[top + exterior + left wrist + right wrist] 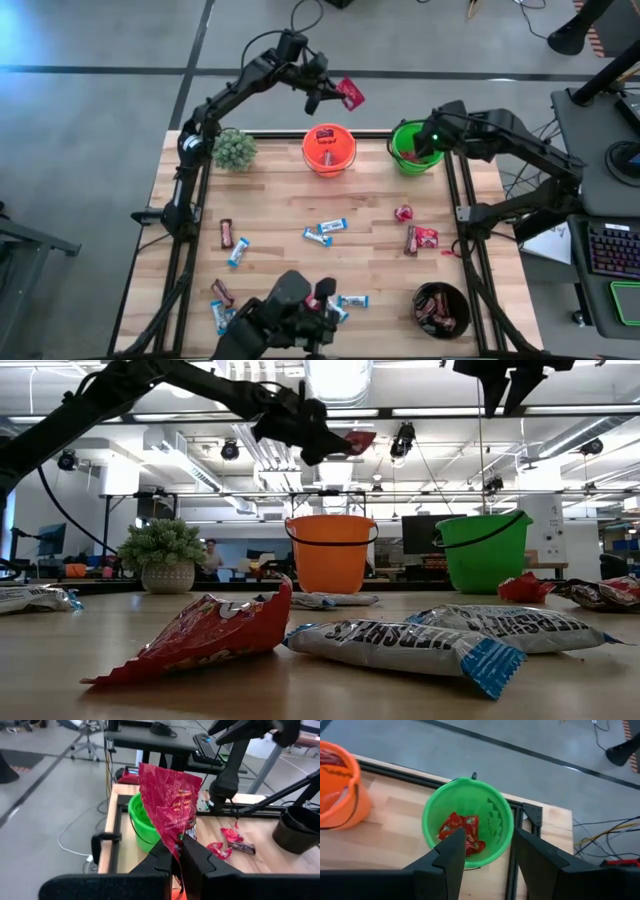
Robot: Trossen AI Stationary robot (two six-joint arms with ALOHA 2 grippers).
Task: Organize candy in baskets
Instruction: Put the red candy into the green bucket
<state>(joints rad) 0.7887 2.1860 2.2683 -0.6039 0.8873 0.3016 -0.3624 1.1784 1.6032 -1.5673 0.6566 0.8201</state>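
Bright ceiling lights and desks filled the room behind the wooden counter (280, 215), where wrapped candies lay scattered. The left gripper (338, 95) hung in the air above the counter's far edge, near the orange pail (329, 150) and roughly in line with it, with its jaws closed on a red packet (170, 802) that stuck up crumpled from between them. The right gripper (487, 852) hovered over the green pail (467, 822), jaws spread apart and holding nothing; red candy (462, 834) lay at the bottom of that pail. Some red pieces also showed inside the orange pail. The black bowl (441, 309) sat at the counter's near right corner with dark and red wrappers in it. Blue-and-white bars (331, 226), brown bars (226, 233) and a few more red pieces (403, 212) remained loose on the wood. A small fuzzy plant (234, 149) stood at the far left corner.
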